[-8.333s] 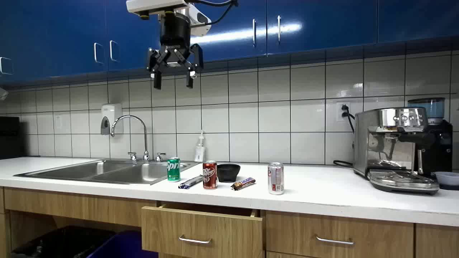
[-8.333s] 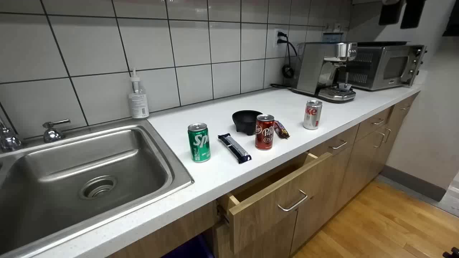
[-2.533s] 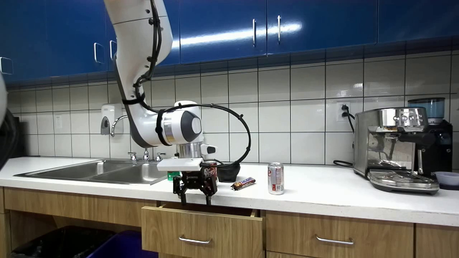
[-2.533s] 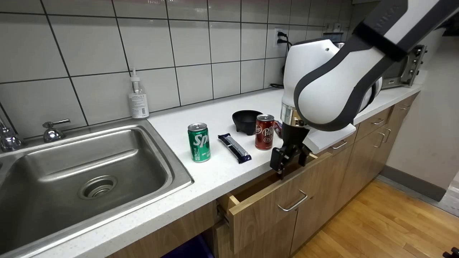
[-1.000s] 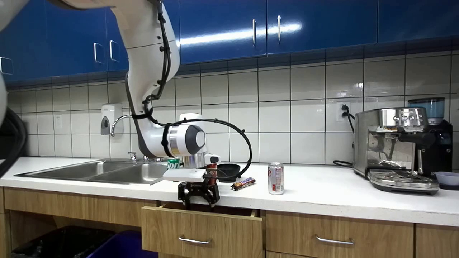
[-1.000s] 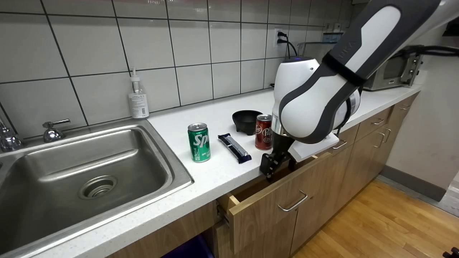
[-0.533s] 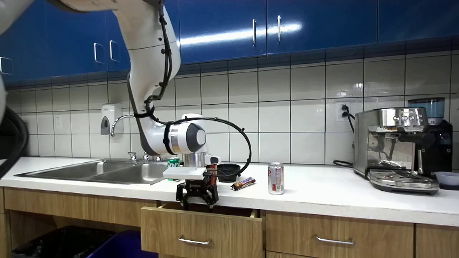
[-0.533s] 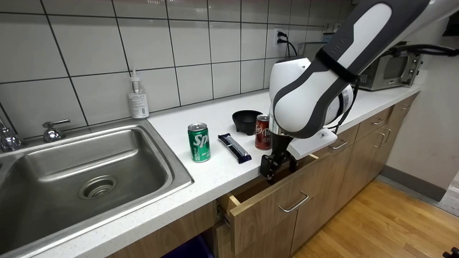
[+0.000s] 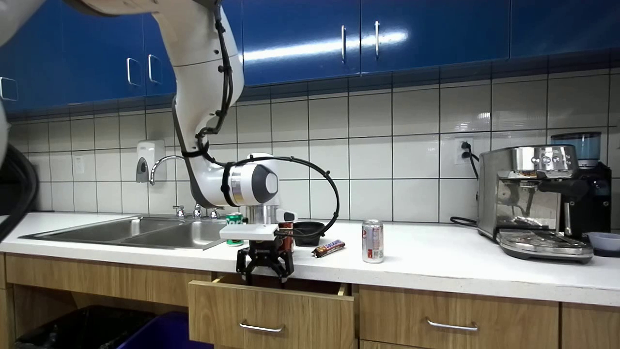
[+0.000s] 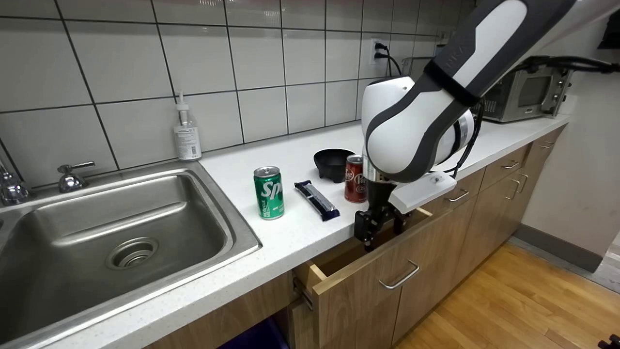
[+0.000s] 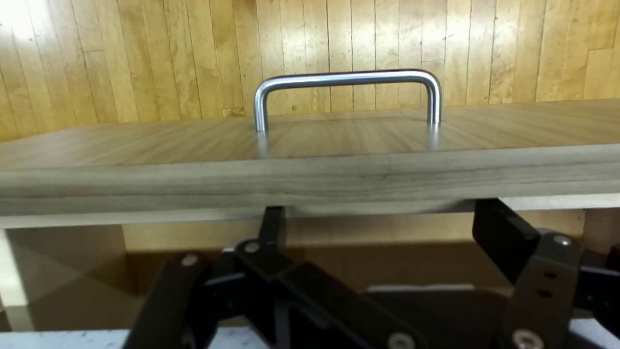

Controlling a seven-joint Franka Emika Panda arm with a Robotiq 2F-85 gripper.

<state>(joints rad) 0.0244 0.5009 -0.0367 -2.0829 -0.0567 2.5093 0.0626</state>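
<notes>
A wooden drawer [image 9: 271,315] stands partly pulled out below the counter in both exterior views. My gripper [image 11: 381,206] points down into it with its jaws wide apart and nothing between them. In the wrist view the black fingers [image 11: 503,232] reach behind the drawer's front panel [image 11: 310,182] and seem to touch its inner side. Beyond the panel, the metal handle [image 11: 346,77] sticks out over the floor. The fingertips are hidden inside the drawer in an exterior view [image 9: 266,280].
On the white counter [image 10: 286,242] are a green can [image 10: 269,194], a red can [image 10: 355,180], a black bowl [image 10: 332,165], a dark-blue wrapped bar [image 10: 317,200], a brown snack bar [image 9: 329,248] and a silver can [image 9: 372,241]. A sink [image 10: 131,223] lies alongside.
The arm came down from high above the counter to the drawer. Over the last second the drawer's front has slid slightly farther out, my gripper shifting outward with it. The jaws stayed apart.
</notes>
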